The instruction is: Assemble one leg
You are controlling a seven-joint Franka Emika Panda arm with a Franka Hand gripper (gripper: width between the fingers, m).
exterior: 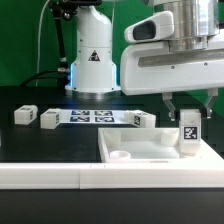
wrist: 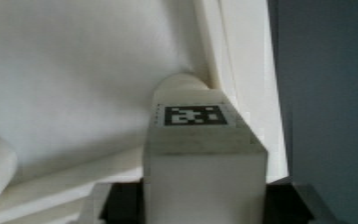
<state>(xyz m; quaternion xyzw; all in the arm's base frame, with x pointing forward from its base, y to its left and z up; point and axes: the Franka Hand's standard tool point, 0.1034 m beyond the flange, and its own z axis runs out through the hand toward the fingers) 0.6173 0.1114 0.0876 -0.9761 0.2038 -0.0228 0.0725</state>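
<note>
The leg [exterior: 188,134] is a small white post with a black-and-white tag on its face. It stands upright at the large flat white panel's [exterior: 140,148] corner at the exterior view's right. My gripper [exterior: 189,112] is shut on the leg from above, one finger on each side. In the wrist view the leg [wrist: 201,150] fills the middle, its tag facing the camera, and dark fingertips [wrist: 126,203] press both its sides. The panel [wrist: 87,90] lies beneath it there. A round socket shows on the panel at the exterior view's left.
The marker board [exterior: 92,117] lies behind the panel. Three more white legs lie on the black table: one [exterior: 26,115], another [exterior: 50,120], and one [exterior: 141,120] by the panel's back edge. A white wall [exterior: 60,174] runs along the front.
</note>
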